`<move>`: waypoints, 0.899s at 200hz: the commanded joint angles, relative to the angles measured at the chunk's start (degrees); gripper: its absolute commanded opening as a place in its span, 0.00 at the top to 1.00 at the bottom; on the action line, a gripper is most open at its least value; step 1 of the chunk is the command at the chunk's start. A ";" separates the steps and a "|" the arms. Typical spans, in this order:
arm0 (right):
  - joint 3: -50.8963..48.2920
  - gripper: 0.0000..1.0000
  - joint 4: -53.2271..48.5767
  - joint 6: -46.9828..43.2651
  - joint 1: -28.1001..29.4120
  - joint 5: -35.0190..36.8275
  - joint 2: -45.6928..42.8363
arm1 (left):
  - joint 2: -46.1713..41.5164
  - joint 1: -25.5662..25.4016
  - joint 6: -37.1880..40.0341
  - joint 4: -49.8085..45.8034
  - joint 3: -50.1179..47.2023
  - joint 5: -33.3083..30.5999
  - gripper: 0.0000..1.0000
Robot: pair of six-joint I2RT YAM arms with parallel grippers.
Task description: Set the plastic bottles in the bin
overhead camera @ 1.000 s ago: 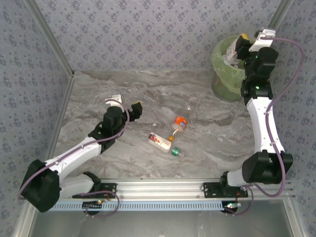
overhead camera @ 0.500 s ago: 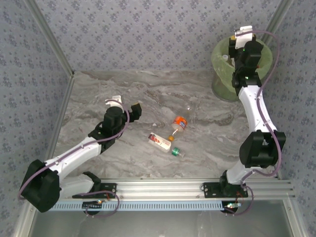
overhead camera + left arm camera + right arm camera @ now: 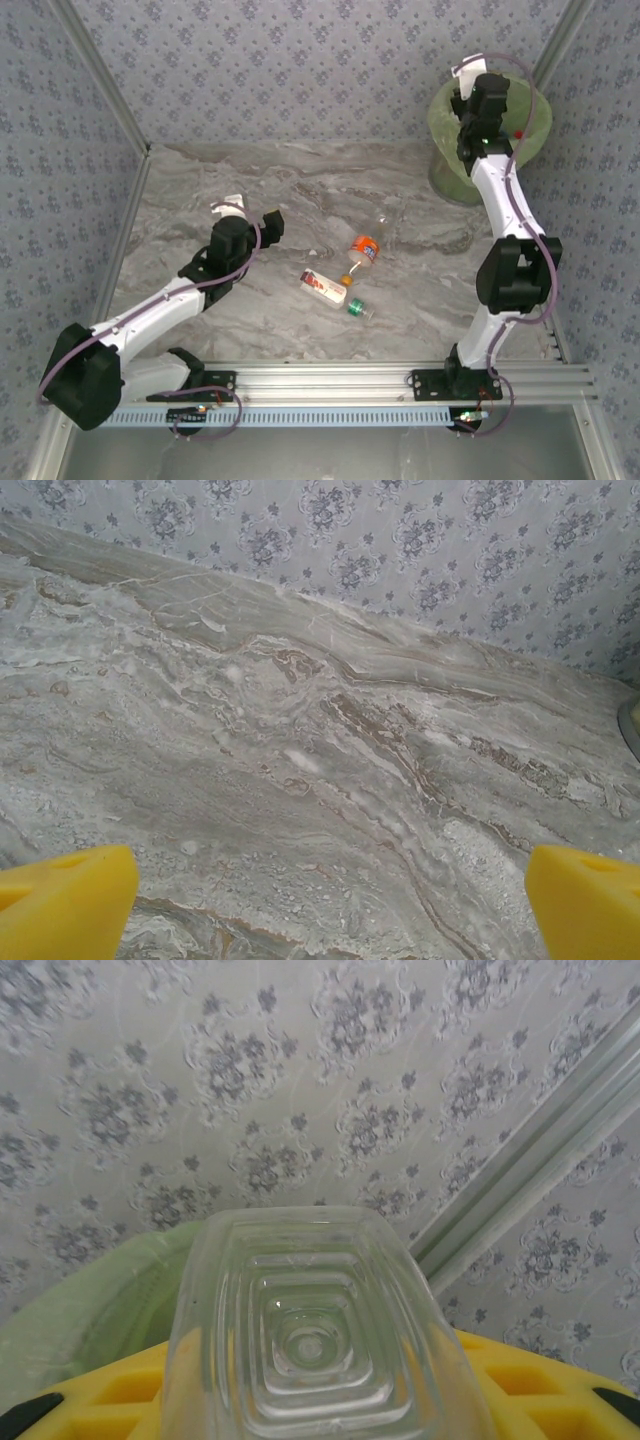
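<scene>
Several plastic bottles (image 3: 365, 248) are lying on the table (image 3: 200, 180). The right gripper (image 3: 468, 90) is grasping a clear bottle (image 3: 320, 1340) above the bin (image 3: 445, 170). The left gripper (image 3: 330, 900) is hanging fully released.

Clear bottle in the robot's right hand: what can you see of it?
It is a see-through plastic bottle with a squarish bottom, seen end-on: stepped ridges shrink to a round dimple. The yellow fingers of the right hand squeeze it from both sides. It hangs over the round bin lined with a light-green bag.
</scene>
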 commanded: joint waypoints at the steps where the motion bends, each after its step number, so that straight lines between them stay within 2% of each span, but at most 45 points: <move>1: 4.55 1.00 -2.82 0.07 -1.43 3.90 1.97 | -0.83 0.37 0.72 -0.11 1.62 0.81 0.01; 42: 6.63 1.00 -3.89 0.74 -4.03 4.99 4.66 | -0.50 0.46 3.97 1.19 1.70 4.58 0.01; 56: 7.30 0.96 -5.65 2.92 -5.00 4.41 5.06 | -0.14 0.44 4.28 0.54 2.32 4.76 0.01; 66: 7.45 0.89 -7.14 4.18 -5.73 2.97 5.12 | 0.16 0.40 4.20 0.31 2.59 4.63 0.01; 87: 7.61 0.65 -9.16 4.20 -5.85 0.55 4.95 | 0.96 0.41 3.63 0.17 3.19 5.17 0.01; 109: 8.89 0.49 -12.55 5.76 -5.59 -1.56 4.54 | 1.60 0.40 0.41 -0.87 3.54 1.31 0.01; 120: 9.03 0.33 -13.62 6.31 -5.38 -3.04 3.98 | 1.80 0.55 -1.53 -1.05 3.36 -1.13 0.01; 127: 9.03 0.27 -14.20 6.41 -5.32 -3.85 3.57 | 1.89 0.55 -1.74 -0.63 3.18 -1.42 0.01; 180: 8.08 0.12 -14.59 8.02 -4.67 -5.05 0.52 | 2.36 0.49 0.41 -1.44 4.20 3.24 0.01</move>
